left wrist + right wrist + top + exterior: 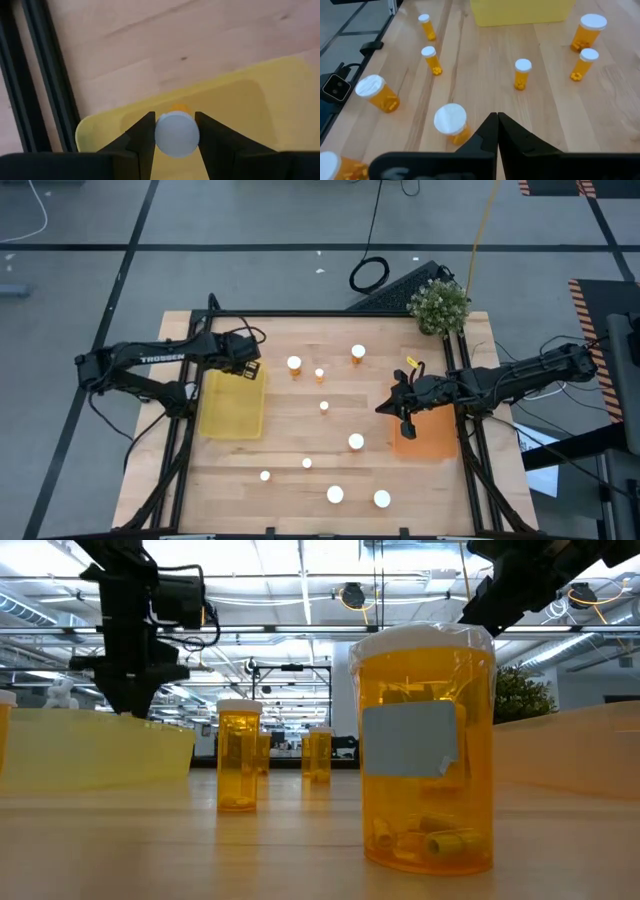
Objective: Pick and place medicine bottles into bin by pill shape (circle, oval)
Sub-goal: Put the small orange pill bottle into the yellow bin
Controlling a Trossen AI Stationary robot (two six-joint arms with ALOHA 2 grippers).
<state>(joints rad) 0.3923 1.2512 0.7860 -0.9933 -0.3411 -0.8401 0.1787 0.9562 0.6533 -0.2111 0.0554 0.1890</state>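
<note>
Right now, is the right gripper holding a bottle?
No. The right gripper is shut on nothing, its fingers pressed together above the table.

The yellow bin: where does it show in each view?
High view: yellow bin, left of centre, under the left gripper.
Low view: left edge.
Left wrist view: lower half, behind the held bottle.
Right wrist view: top centre.
Shared landmark: the wooden table.

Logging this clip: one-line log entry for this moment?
left pincer: holds bottle over yellow bin | right pincer: shut, empty, over orange bin
</note>
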